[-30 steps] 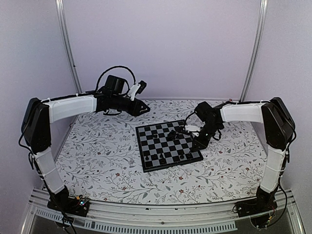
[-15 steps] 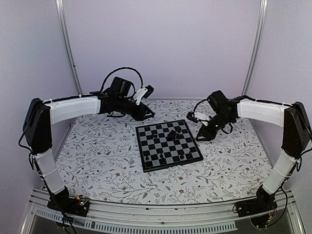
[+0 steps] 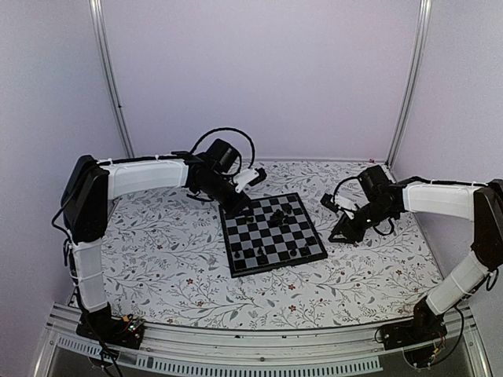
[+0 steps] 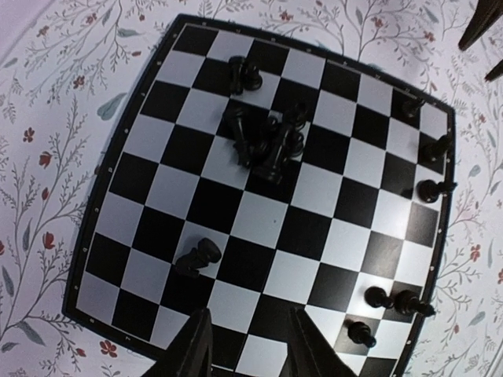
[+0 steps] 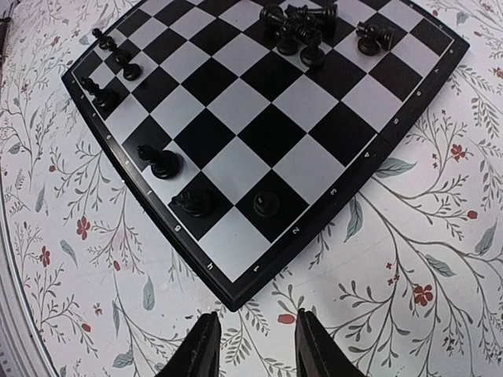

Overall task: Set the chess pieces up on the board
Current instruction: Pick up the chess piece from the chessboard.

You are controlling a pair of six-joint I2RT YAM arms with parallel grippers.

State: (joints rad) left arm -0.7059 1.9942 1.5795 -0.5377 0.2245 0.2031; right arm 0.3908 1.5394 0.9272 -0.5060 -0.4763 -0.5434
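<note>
The board (image 3: 267,237) lies flat in the middle of the table. A heap of black chess pieces (image 3: 277,218) lies near its centre, and it also shows in the left wrist view (image 4: 267,145) and the right wrist view (image 5: 302,27). One piece (image 4: 196,255) lies alone on its side. Several pieces stand along one edge (image 5: 165,163) (image 4: 393,299). My left gripper (image 3: 242,208) hovers open and empty over the board's far left part (image 4: 250,334). My right gripper (image 3: 339,234) is open and empty over the cloth just off a board corner (image 5: 255,334).
The table is covered with a floral cloth (image 3: 173,259). White walls and two metal posts (image 3: 110,78) enclose the back and sides. The board (image 5: 236,169) has a thin black rim with small letters and numbers.
My left arm has swung right and down to the board's far left corner. My right arm has pulled back off the board to the right and risen higher over the cloth.
</note>
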